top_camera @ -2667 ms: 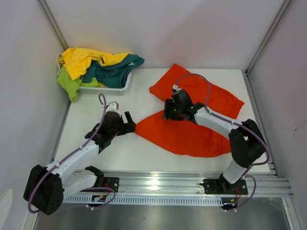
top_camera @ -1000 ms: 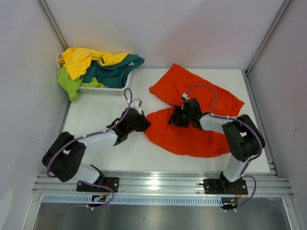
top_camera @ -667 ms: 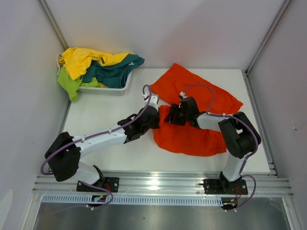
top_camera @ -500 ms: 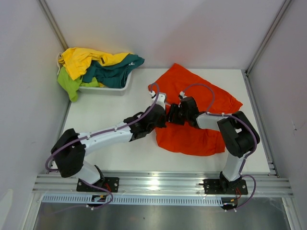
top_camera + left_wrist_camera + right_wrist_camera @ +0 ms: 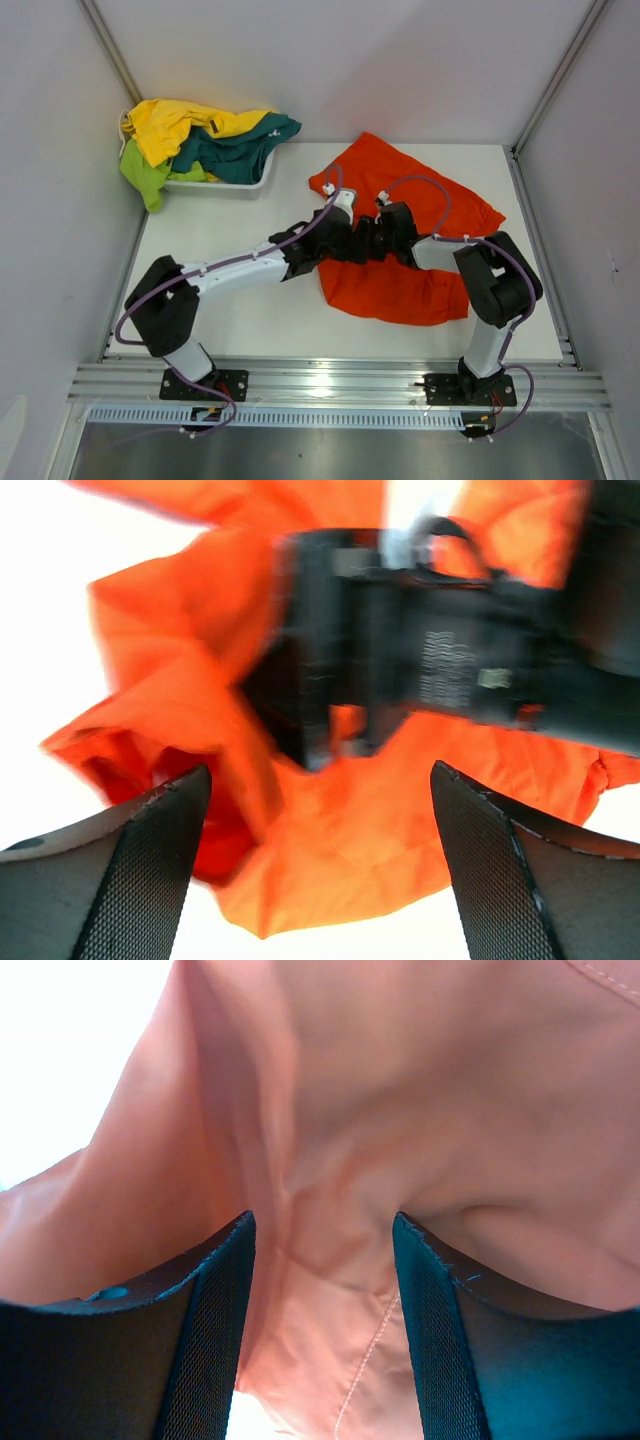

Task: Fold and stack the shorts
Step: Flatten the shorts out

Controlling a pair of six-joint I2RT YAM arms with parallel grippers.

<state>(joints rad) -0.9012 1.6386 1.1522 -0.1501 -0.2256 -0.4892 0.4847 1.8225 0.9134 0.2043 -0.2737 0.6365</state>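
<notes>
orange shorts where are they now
Top view: the orange shorts lie right of centre on the table, with the left hand and right hand together near their left edge.

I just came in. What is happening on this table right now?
Two robot arms are working on the orange shorts, which lie spread on the table. The left gripper, open, and the right gripper meet over bunched fabric near the middle; no neat fold is finished. The other shorts lie heaped in the white basket.

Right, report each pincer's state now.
Left pincer: open over the crumpled orange fabric shorts.
Right pincer: against the same shorts; open or closed cannot be told.
</notes>
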